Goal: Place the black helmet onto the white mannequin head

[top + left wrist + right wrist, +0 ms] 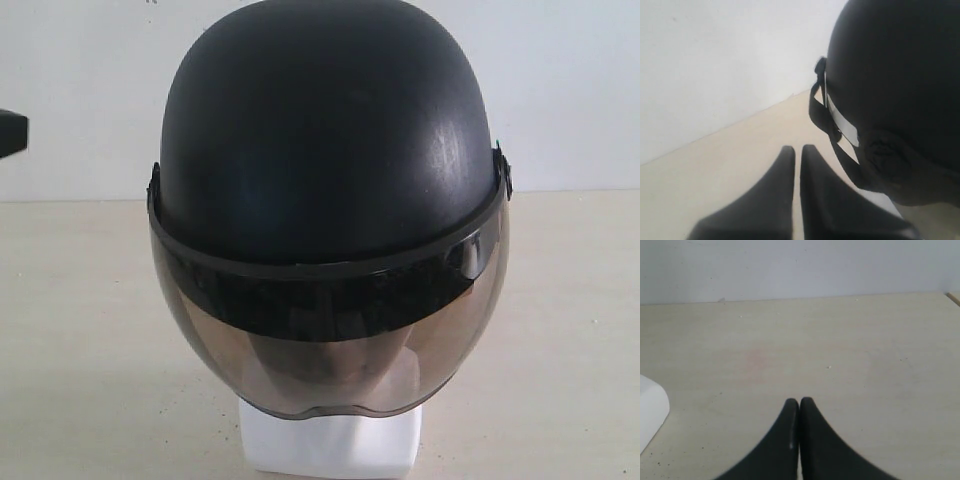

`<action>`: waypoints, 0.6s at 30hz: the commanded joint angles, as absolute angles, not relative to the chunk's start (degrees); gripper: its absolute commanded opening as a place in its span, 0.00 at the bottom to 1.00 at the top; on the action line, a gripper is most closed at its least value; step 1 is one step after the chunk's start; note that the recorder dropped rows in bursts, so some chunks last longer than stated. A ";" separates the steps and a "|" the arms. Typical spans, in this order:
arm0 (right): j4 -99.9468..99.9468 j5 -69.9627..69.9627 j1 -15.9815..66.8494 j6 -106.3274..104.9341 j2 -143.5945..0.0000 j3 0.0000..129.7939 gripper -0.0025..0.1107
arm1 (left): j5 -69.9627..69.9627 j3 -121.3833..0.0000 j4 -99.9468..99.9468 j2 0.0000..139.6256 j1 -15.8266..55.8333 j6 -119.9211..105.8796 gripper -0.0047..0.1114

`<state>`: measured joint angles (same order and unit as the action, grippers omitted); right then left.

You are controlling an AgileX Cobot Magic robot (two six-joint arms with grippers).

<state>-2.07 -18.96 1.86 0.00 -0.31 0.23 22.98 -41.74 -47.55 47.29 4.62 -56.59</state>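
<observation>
The black helmet (325,140) sits over the white mannequin head, filling the middle of the exterior view. Its smoky visor (330,340) hangs in front of the face, which shows only dimly through it. Below the visor only the head's white blocky base (330,450) is plain to see. In the left wrist view the helmet (895,75) looms close beside my left gripper (797,149), which is shut with only a thin slit between its fingers and holds nothing. A black strap (816,111) hangs from the helmet's rim. My right gripper (799,401) is shut and empty over bare table.
The pale wooden table (80,330) runs back to a white wall (80,80). A dark part (12,132) pokes in at the exterior view's left edge. A white rounded corner (650,415) shows beside the right gripper; the table's edge (954,297) lies far off.
</observation>
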 commanded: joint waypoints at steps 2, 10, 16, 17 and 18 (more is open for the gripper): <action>-2.22 -18.73 1.69 -0.33 0.00 0.00 0.02 | 15.02 -38.49 -49.63 38.51 1.06 -57.43 0.08; -2.22 -18.73 1.69 -0.33 0.00 0.00 0.02 | 12.16 -25.29 -50.54 18.86 -4.97 -57.43 0.08; -2.22 -18.73 1.69 -0.33 0.00 0.00 0.02 | 12.16 -16.20 -50.54 5.31 -5.38 -56.44 0.08; -2.22 -18.73 1.69 -0.33 0.00 0.00 0.02 | 12.16 -15.06 -50.54 3.77 -5.38 -56.16 0.08; -2.22 -18.73 1.69 -0.33 0.00 0.00 0.02 | 12.16 -14.06 -50.54 2.68 -5.38 -55.84 0.08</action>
<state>-2.07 -18.96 1.86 0.00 -0.31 0.23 12.12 -16.76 -49.97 6.26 -5.25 -57.01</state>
